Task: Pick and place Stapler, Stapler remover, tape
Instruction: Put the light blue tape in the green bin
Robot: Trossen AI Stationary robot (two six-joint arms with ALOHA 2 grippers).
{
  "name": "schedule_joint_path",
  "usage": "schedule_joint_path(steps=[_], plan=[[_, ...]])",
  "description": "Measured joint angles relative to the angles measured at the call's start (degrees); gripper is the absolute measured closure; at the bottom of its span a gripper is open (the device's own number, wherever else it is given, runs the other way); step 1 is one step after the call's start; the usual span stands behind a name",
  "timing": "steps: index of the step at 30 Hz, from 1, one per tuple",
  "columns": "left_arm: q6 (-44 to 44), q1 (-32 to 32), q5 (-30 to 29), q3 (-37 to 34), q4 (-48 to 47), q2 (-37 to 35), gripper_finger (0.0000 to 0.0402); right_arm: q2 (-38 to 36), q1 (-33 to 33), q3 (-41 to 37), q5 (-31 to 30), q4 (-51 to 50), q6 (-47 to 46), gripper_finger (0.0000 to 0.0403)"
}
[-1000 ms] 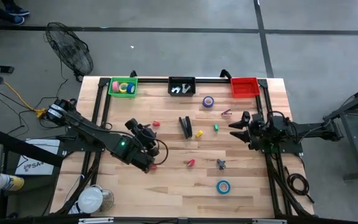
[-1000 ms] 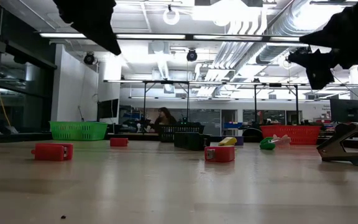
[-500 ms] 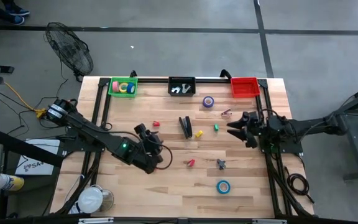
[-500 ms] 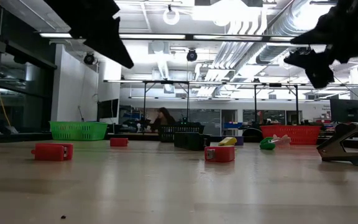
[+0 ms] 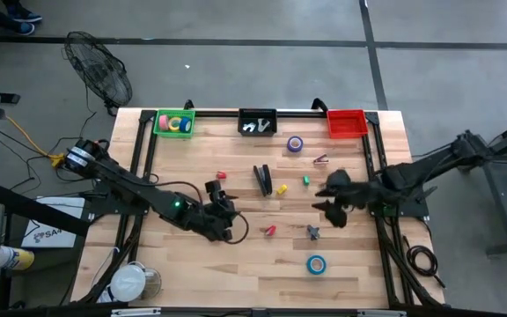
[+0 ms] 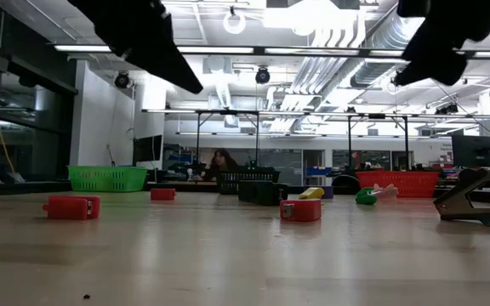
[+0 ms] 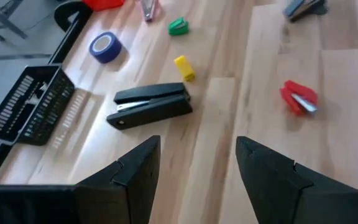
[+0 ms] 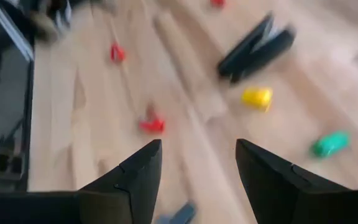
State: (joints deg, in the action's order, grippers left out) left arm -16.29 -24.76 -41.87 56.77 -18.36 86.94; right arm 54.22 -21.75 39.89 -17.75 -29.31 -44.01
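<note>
The left claw (image 5: 224,214) hangs above the middle-left of the wooden bench (image 5: 174,264) with its fingers (image 7: 138,171) about half open and nothing between them; its wrist view looks past them at the black stapler (image 7: 149,106), which lies flat on the bench near the centre, with a small yellow piece (image 7: 184,68) just beside it and a green piece (image 7: 178,26) farther on. A red staple remover (image 7: 299,98) lies apart from the stapler, below and to the right of it in the high view, and a dark grey one (image 5: 312,232) sits near it, close under the right claw (image 5: 330,195). The right claw is out over the middle-right of the bench, its fingers (image 8: 135,177) also about half open and empty. A purple roll of tape (image 5: 295,143) rests on the bench between the black basket (image 5: 257,121) and the red basket (image 5: 345,122) along the far edge, and a blue roll (image 5: 316,263) lies alone toward the near edge. The green basket (image 5: 174,122) at the far left corner holds more rolls of tape. Another small red piece (image 5: 221,174) lies on the bench just behind the left claw.
</note>
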Motion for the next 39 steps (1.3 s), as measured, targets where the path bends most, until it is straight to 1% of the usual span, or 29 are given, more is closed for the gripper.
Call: schedule_joint_path(steps=[6,11,14,17,20,23,28,31,36,39], plan=[[-1.67,0.8,0.94,0.0,-3.4,0.04,0.0197,13.83,-8.15,11.96,2.75,-12.69,-11.71,0.0206],[-1.97,0.75,0.42,0.0,-3.63,0.04,0.0197,23.61,-13.66,18.84,5.49,-20.05,-20.84,0.0206],[-1.74,0.77,0.38,0.0,-3.66,0.04,0.0197,28.27,-15.9,20.62,8.61,-19.35,-24.26,0.0206],[-0.59,0.77,0.31,0.0,-3.66,0.04,0.0197,32.34,-17.01,20.9,13.91,-16.77,-26.54,0.0206],[0.24,0.77,0.29,0.0,-3.66,0.04,0.0197,36.03,-17.36,20.77,19.45,-13.82,-27.72,0.0206],[1.04,0.77,0.31,0.0,-3.67,0.04,0.0197,39.63,-17.57,20.75,22.25,-12.09,-27.73,0.0206],[1.39,0.77,0.31,0.0,-3.68,0.04,0.0197,43.95,-18.25,20.77,24.26,-11.07,-26.27,0.0206],[1.48,0.77,0.29,0.0,-3.68,0.04,0.0197,45.19,-18.86,20.77,24.24,-10.6,-26.25,0.0206],[1.45,0.77,0.3,0.0,-3.66,0.04,0.0197,45.19,-19.94,20.79,19.98,-9.7,-26.65,0.0206],[0.99,0.77,0.39,0.0,-3.68,0.04,0.0197,45.11,-20.3,21.19,19.31,-9.77,-27.33,0.0206]])
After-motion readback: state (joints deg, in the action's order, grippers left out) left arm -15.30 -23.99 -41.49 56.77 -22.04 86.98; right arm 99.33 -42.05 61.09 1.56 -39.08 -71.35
